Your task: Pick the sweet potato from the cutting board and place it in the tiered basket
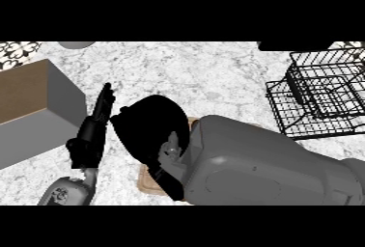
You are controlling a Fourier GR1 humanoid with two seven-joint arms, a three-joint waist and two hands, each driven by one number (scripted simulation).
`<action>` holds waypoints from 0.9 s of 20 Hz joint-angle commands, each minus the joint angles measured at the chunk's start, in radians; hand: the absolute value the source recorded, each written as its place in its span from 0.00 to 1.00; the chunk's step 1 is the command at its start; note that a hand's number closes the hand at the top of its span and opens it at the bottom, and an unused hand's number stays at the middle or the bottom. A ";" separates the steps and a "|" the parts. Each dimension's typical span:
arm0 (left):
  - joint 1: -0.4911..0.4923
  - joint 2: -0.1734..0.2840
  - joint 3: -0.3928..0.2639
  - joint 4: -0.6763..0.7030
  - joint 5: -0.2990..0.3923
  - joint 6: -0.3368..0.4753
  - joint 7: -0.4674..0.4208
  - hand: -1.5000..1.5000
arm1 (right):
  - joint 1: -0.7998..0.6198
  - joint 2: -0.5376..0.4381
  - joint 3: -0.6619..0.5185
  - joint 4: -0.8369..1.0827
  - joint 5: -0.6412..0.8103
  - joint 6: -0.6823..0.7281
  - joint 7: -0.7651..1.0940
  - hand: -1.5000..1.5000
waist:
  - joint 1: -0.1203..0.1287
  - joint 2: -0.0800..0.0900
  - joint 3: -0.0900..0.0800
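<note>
Black wire formed the tiered basket (321, 91), which stood at the right edge of the counter (200, 67) and showed nothing inside its visible tiers, so the placing step was judged not yet done. The right hand (153, 128) was positioned palm-down over the cutting board (149, 182), of which only a tan strip showed near the counter's front edge. The sweet potato was not visible; it was judged to lie beneath that hand, either on the board or enclosed by it. Whether the right hand's fingers were clenched on it or released could not be told, as the hand's back hid them. The left hand (92, 130) rested with fingers straight and released, holding nothing, beside a brown-topped grey box (32, 108) at the left edge. Remaining work: confirm the grasp, lift, carry to the basket, and release.
</note>
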 commanded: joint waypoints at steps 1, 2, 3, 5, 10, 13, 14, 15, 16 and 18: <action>-0.015 0.011 0.026 0.013 0.005 -0.015 0.017 0.50 | -0.001 0.043 0.040 0.026 -0.018 0.073 0.170 0.00 | -0.011 -0.001 0.000; -0.007 -0.003 0.023 0.036 0.012 -0.019 -0.001 0.50 | -0.017 0.039 0.042 0.009 -0.041 0.093 0.194 0.00 | -0.015 -0.002 0.000; -0.023 -0.008 0.026 0.038 -0.005 0.001 0.013 0.50 | -0.005 0.040 0.066 0.020 -0.045 0.095 0.196 0.00 | -0.016 -0.002 0.000; -0.034 0.001 0.025 -0.015 -0.002 -0.006 0.043 0.50 | -0.022 0.031 0.062 0.061 -0.056 0.105 0.206 0.00 | -0.010 -0.003 0.001; 0.003 -0.012 0.013 -0.020 -0.018 -0.005 0.015 0.50 | -0.002 0.016 0.117 0.033 -0.026 0.089 0.226 0.00 | -0.014 -0.004 0.001; 0.022 0.003 0.041 0.027 0.002 -0.035 -0.024 0.50 | -0.023 -0.012 0.133 0.072 -0.007 0.119 0.182 0.00 | -0.007 0.001 0.000; -0.007 -0.027 0.035 0.024 -0.004 -0.013 0.007 0.50 | -0.008 -0.018 0.120 0.011 -0.014 0.103 0.223 0.00 | -0.017 -0.002 0.001; -0.015 -0.040 0.010 0.004 -0.042 0.018 0.022 0.50 | -0.040 -0.003 0.122 0.065 -0.003 0.119 0.200 0.00 | -0.010 -0.001 0.001; -0.020 -0.043 0.014 0.020 -0.021 -0.008 0.013 0.50 | -0.032 -0.011 0.150 0.058 0.014 0.130 0.187 0.00 | -0.012 0.000 0.001; -0.014 -0.044 0.014 0.006 -0.024 -0.009 0.027 0.50 | -0.047 -0.003 0.135 0.089 0.015 0.149 0.179 0.00 | -0.009 0.000 0.001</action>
